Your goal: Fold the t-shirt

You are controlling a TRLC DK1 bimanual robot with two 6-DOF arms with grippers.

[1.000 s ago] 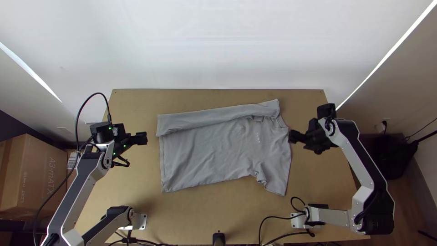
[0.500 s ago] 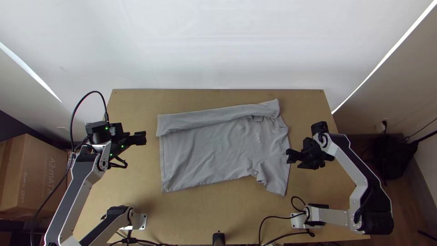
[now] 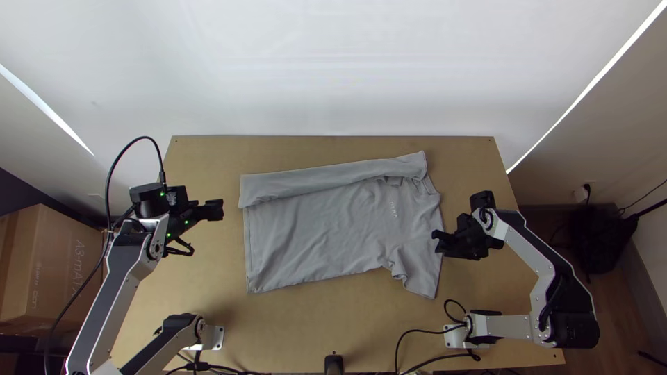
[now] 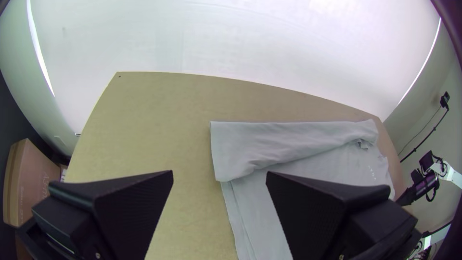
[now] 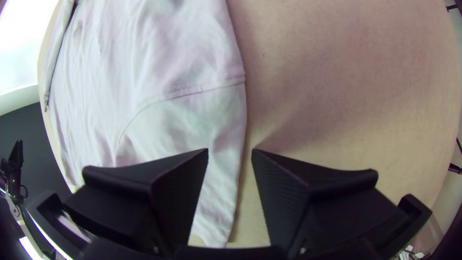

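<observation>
Nearer the front of the table [image 3: 299, 323] now, the right gripper [image 5: 230, 150], partly open, seems over the t-shirt [image 3: 319, 236] border mid-table, likely readying another fold; the left gripper [image 4: 220, 172] gapes table-left.

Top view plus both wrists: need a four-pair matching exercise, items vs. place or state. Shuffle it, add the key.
Items:
1. left gripper
2. right gripper
3. far strip of the t-shirt
4. cardboard box

Places or states:
A. folded over onto the main body
B. open, at the shoulder-side edge of the t-shirt
C. brown, left of the table
D. open, off the hem end of the t-shirt

Pairs: 1-D, 2-B, 3-A, 4-C
</observation>
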